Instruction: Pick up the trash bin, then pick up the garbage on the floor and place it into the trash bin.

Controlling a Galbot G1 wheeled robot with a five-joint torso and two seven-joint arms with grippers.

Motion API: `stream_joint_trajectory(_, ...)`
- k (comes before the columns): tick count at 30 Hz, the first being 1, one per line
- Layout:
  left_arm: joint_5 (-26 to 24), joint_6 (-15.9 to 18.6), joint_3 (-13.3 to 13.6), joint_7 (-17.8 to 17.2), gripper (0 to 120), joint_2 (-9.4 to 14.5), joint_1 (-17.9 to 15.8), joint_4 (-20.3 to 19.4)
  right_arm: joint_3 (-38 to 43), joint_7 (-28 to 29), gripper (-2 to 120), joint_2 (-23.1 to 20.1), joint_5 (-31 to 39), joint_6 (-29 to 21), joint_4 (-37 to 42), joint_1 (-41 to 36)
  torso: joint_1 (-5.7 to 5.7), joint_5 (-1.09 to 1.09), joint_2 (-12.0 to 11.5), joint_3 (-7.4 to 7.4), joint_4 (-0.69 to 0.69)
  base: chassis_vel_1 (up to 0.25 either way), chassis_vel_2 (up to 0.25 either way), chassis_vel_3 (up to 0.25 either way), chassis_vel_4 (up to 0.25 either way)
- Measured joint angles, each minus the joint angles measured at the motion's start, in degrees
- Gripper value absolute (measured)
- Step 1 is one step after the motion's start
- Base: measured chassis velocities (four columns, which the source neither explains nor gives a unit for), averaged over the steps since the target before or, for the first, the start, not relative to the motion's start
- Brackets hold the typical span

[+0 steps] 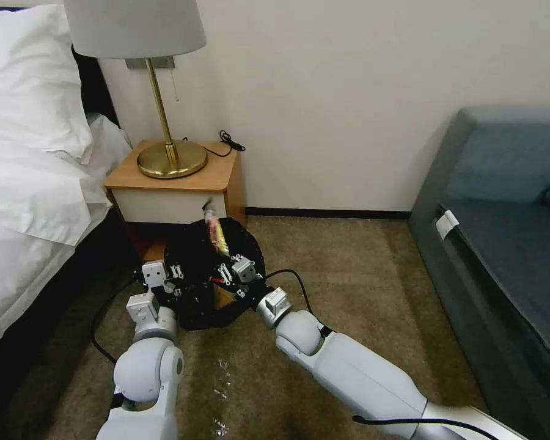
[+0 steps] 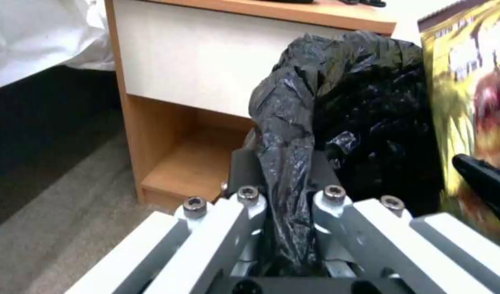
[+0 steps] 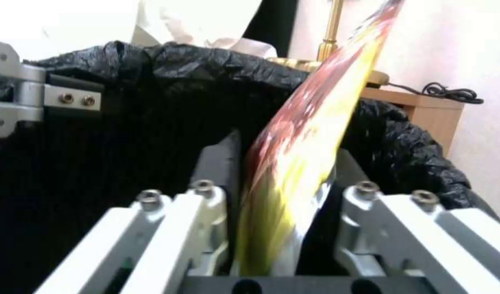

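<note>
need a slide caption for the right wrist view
Right end effector releases a yellow-and-red snack wrapper into the black-lined trash bin.

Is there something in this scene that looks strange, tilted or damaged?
Nothing looks damaged. The snack wrapper stands upright, being released by the right gripper, in the mouth of the trash bin. The left gripper grips the bin's black bag at the rim. Small pale flecks dot the carpet.
</note>
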Motion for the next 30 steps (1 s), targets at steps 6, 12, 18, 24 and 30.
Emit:
stream_joint_trajectory(6, 0.07, -0.06, -0.32, -0.16, 5, -0.02, -0.23, 0.47, -0.03, 0.00, 58, -0.26, 0.03, -0.05, 0.08, -0.03, 0.00, 0.00, 0.00, 0.00, 0.00, 0.000, 0.000, 0.000, 0.000)
stream_joint_trajectory(12, 0.07, -0.09, -0.31, -0.17, 5, -0.08, -0.68, 0.83, -0.02, -0.02, 78, -0.44, 0.17, -0.07, 0.12, 0.42, 0.00, 0.00, 0.00, 0.00, 0.00, 0.000, 0.000, 0.000, 0.000)
stream_joint_trajectory(18, 0.06, -0.21, -0.54, -0.17, 5, -0.03, -0.85, 1.42, 1.46, 0.19, 98, -0.16, 1.25, -0.37, 0.77, 1.90, 0.00, 0.00, 0.00, 0.00, 0.00, 0.000, 0.000, 0.000, 0.000)
stream_joint_trajectory(24, -0.13, -0.31, -1.04, -0.11, 5, 0.34, -0.96, 1.92, 5.77, 1.48, 100, -0.22, 2.54, -1.00, 2.93, 3.26, 0.00, 0.00, 0.00, 0.00, 0.01, 0.000, 0.000, 0.000, 0.000)
stream_joint_trajectory(30, -0.97, -1.21, -1.16, 0.92, 5, 1.20, -1.06, 2.73, 14.48, 5.89, 100, -0.76, 3.39, -2.27, 5.60, 2.26, 0.00, 0.00, 0.00, 0.00, 0.01, 0.000, 0.000, 0.000, 0.000)
